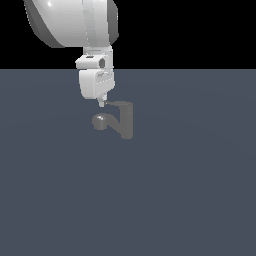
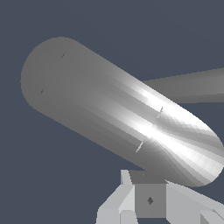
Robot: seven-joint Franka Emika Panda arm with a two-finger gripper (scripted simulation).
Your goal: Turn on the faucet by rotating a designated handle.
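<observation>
Now | your white gripper (image 1: 101, 103) sits at the free end of the thin flat grey lever handle (image 1: 113, 103) | blade runs lengthwise away from the fingertips to the dull grey metal faucet (image 1: 126, 120) upright | finger spread: cannot tell, contact unclear | push sideways, likely.

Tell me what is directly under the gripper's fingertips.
In the exterior view the gripper sits at the free end of the handle, with the spout's rounded head lower down. Whether the fingertips touch the handle, and how the jaws stand, cannot be seen.
</observation>
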